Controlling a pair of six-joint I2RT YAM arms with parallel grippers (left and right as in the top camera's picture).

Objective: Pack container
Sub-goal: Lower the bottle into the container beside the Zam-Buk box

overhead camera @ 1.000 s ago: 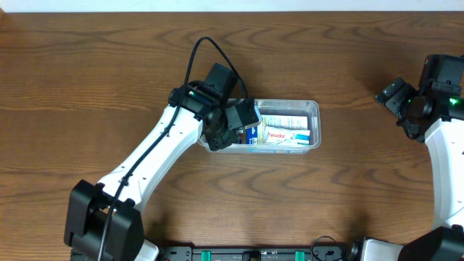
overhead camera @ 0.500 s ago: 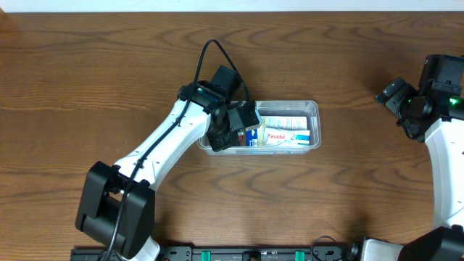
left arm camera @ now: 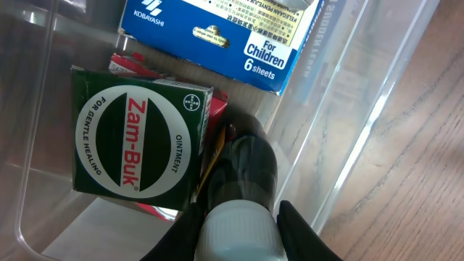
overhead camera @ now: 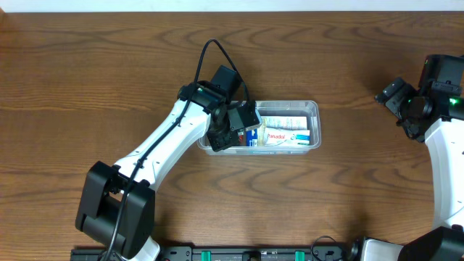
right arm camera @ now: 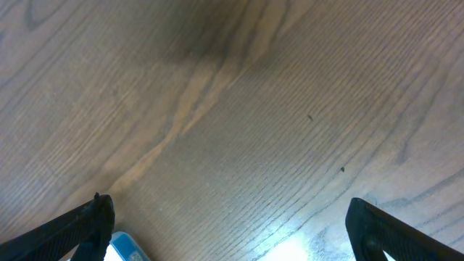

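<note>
The clear plastic container [overhead camera: 312,109] sits at the table's middle with several small boxes inside. My left gripper [overhead camera: 233,130] reaches into its left end. In the left wrist view my left gripper [left arm camera: 239,233] is shut on a dark bottle with a white ribbed cap [left arm camera: 241,174], lying inside the container [left arm camera: 348,138] next to a green Zam-Buk box [left arm camera: 134,141] and a blue children's box [left arm camera: 225,29]. My right gripper [overhead camera: 395,98] is open and empty above bare wood at the far right [right arm camera: 228,225].
A Panadol box [overhead camera: 277,135] and white-and-blue boxes [overhead camera: 286,123] fill the container's right part. A small blue-and-white item [right arm camera: 123,248] shows at the bottom edge of the right wrist view. The table is brown wood.
Between the oldest frame and half a second ago my left arm shifted slightly right at the container's left end. Since then nothing has visibly moved. The right arm is still.
</note>
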